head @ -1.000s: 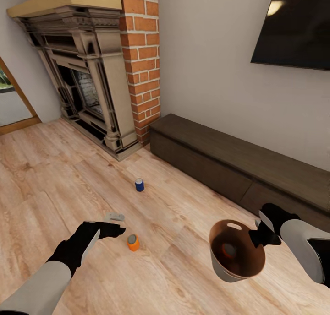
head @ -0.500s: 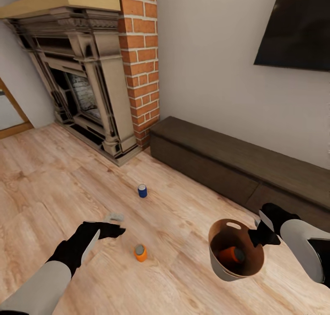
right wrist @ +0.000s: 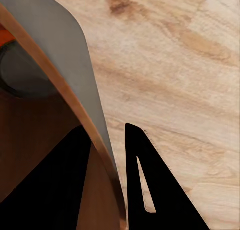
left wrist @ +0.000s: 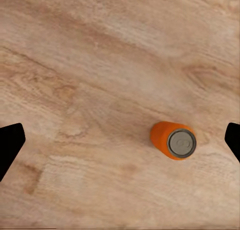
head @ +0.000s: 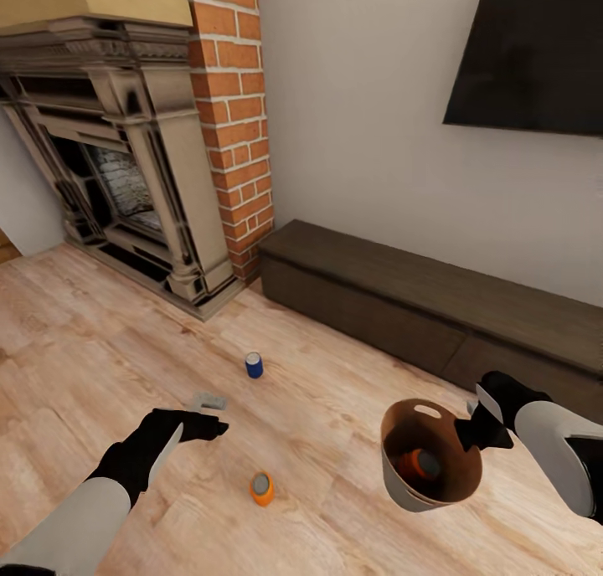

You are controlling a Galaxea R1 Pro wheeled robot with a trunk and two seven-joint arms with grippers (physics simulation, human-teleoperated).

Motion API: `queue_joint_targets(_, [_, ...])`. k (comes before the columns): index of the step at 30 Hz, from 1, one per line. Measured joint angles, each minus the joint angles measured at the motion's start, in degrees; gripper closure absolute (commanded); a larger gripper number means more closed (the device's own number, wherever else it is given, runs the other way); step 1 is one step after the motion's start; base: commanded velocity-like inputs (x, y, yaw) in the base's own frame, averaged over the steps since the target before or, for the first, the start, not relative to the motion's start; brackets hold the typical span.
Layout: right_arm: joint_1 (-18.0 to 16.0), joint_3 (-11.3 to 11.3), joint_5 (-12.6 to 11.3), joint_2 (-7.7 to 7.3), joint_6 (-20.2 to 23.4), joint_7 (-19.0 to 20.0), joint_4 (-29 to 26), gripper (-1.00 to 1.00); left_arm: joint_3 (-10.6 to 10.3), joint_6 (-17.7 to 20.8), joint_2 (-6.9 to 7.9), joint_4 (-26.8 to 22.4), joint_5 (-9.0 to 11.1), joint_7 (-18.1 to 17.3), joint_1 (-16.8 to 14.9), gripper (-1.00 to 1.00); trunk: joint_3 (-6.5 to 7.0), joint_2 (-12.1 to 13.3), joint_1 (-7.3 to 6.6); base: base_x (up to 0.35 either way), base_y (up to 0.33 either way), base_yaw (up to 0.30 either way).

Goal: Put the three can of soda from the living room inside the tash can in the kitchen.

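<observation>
An orange can of soda (head: 262, 488) stands upright on the wood floor, just below and right of my left gripper (head: 212, 415), which is open and empty. In the left wrist view the same orange can (left wrist: 173, 141) sits between the wide-spread fingertips (left wrist: 10, 145), nearer one side. A blue can (head: 254, 364) stands farther off, toward the cabinet. My right gripper (head: 469, 429) is shut on the rim of the trash can (head: 402, 484) and holds it above the floor. Its fingers straddle the trash can wall (right wrist: 60, 54). A reddish-orange can (head: 423, 465) lies inside.
This is the living room. A brick fireplace (head: 134, 182) stands at the back left. A long dark low cabinet (head: 402, 308) runs along the wall, under a black TV (head: 536, 57). Wood floor (head: 84, 358) spreads around the cans.
The whole view has shifted, so the camera moved. The fireplace slid left and both floor cans sit lower in the picture. The can inside the trash can has rolled. Both arms hold their poses.
</observation>
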Motion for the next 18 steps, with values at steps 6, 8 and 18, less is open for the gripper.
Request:
queue_joint_targets(6, [0.0,0.7,0.8,-0.23,-0.1,0.0,0.0,1.00,0.0,0.0,-0.23,2.3,0.0,0.3,-0.7,-1.00,0.35,0.0,0.00,0.144,0.017,-0.181])
queue_joint_targets(8, [0.0,0.9,1.0,-0.30,-0.1,0.4,0.0,1.00,0.0,0.0,-1.17,2.5,0.0,0.6,-0.7,-1.00,0.40,0.0,0.00,0.107,0.002,-0.062])
queue_joint_targets(18, [-0.2,0.8,1.2,-0.39,5.9,0.7,-2.8,1.00,-0.1,5.0,-6.27,2.5,0.0,9.8,-0.8,-1.00,0.45,0.0,0.00,0.018,0.000,-0.010])
